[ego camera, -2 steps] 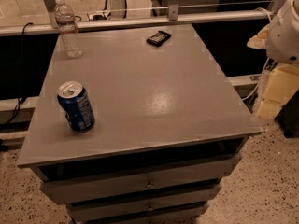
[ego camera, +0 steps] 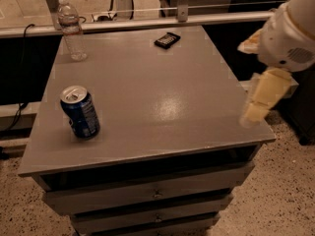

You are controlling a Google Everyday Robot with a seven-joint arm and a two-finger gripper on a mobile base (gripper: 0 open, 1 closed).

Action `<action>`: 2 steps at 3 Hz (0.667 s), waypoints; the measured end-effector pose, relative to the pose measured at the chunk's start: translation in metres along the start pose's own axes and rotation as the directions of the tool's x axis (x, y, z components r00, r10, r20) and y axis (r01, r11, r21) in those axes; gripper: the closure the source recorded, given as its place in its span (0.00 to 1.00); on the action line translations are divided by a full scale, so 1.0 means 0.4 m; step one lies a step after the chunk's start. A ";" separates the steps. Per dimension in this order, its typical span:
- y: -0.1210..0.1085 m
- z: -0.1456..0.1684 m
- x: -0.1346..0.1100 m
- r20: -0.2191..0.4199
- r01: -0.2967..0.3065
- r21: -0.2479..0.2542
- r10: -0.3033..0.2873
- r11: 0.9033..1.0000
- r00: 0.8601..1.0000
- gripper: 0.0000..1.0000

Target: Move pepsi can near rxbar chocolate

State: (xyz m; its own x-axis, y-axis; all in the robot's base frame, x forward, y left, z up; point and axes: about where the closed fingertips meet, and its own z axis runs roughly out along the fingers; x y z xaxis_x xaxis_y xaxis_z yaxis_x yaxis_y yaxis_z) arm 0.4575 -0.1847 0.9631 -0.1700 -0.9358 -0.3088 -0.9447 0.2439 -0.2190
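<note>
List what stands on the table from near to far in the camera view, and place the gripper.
pepsi can → water bottle → rxbar chocolate. The gripper hangs at the right edge of the table, toward its near corner.

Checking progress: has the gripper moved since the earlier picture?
Yes. The gripper has shifted left, and now overlaps the right edge of the table.

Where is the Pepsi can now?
In camera view, the can stands front left on the table, far from the black bar at the back; the pincer hovers over the right edge.
</note>
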 end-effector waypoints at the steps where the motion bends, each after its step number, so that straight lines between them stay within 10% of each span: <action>1: -0.019 0.137 -0.184 0.235 0.068 -0.083 -0.047 0.994 0.971 0.00; 2: -0.010 0.221 -0.360 0.427 0.152 -0.134 -0.081 0.979 0.900 0.00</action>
State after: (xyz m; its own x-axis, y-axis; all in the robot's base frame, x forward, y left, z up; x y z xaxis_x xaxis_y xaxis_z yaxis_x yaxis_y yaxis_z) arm 0.5103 -0.0283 0.9268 0.0437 -0.7536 -0.6558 -0.9885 0.0626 -0.1377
